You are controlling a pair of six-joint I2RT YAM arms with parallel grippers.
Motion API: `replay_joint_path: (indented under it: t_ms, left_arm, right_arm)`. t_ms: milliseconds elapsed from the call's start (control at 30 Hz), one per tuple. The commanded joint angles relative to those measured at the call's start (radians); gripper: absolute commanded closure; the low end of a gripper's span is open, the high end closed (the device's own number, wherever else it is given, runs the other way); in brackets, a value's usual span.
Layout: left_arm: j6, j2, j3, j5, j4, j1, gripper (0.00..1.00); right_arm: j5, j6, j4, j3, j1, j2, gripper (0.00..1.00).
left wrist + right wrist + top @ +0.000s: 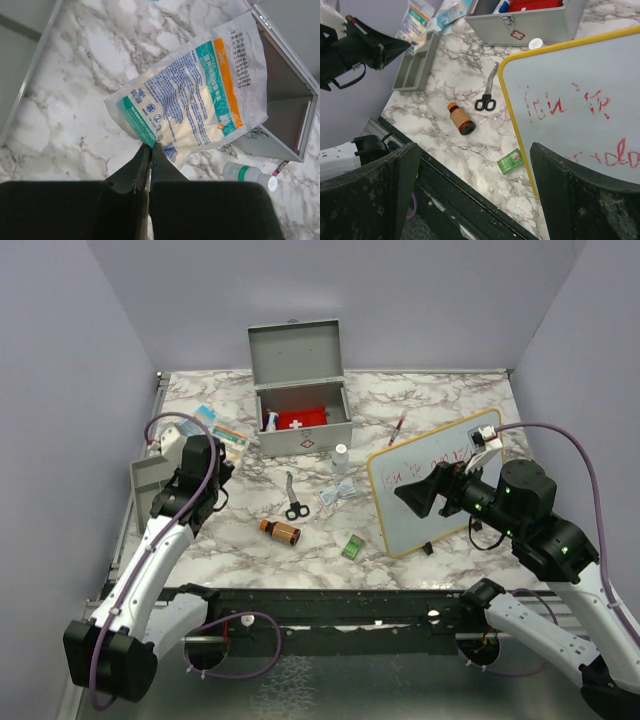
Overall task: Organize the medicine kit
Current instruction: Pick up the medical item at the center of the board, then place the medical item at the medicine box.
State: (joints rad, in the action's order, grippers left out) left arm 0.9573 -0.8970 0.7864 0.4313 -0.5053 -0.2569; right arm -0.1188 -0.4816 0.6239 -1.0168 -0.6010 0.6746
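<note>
**Left gripper pinches a printed packet; right gripper spread wide and empty**

Seen from above, the grey metal medicine kit [305,435], a rectangular box with its hinged lid standing open, sits at twelve o'clock on the marble-patterned table [450,400]. At nine o'clock, the left gripper [150,146] has its two black fingers pressed together on the near edge of a clear plastic packet with teal and orange printing [195,100]. In the left wrist view the packet's far corner overlaps the kit. At three o'clock, the right gripper [473,150] hangs over a yellow-framed whiteboard with red scribbles [425,455], fingers spread wide, gripping nothing. Black-handled scissors [293,498] and a brown bottle with an orange cap [281,531] lie near the table's centre.
</note>
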Motion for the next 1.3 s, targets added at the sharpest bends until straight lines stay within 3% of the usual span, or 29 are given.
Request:
replay_joint_path:
  t_ms: [0, 133, 400, 567, 767, 1267]
  left_arm:
    - [-0.292, -0.136, 0.113, -0.118, 0.154, 0.004, 1.00]
    - [-0.504, -0.278, 0.223, -0.256, 0.236, 0.004, 1.00]
    - [-0.749, -0.619, 0.516, -0.474, 0.247, 0.004, 1.00]
    - [-0.799, -0.811, 0.679, -0.617, 0.221, 0.004, 1.00]
    - [-0.798, -0.989, 0.814, -0.692, 0.211, 0.004, 1.00]
    - [-0.840, -1.123, 0.853, -0.641, 0.166, 0.004, 1.00]
  right_arm:
    - [0.023, 0.025, 0.026, -0.028, -0.002, 0.013, 0.03]
    - [0.100, 0.047, 0.036, -0.066, -0.002, 0.026, 0.03]
    - [0.112, 0.015, -0.015, -0.084, -0.002, 0.068, 0.03]
    - [0.169, 0.003, -0.022, -0.062, -0.002, 0.075, 0.03]
    - [0.199, 0.038, -0.027, -0.107, -0.002, 0.124, 0.03]
    - [0.221, 0.054, -0.045, -0.138, -0.002, 0.141, 0.03]
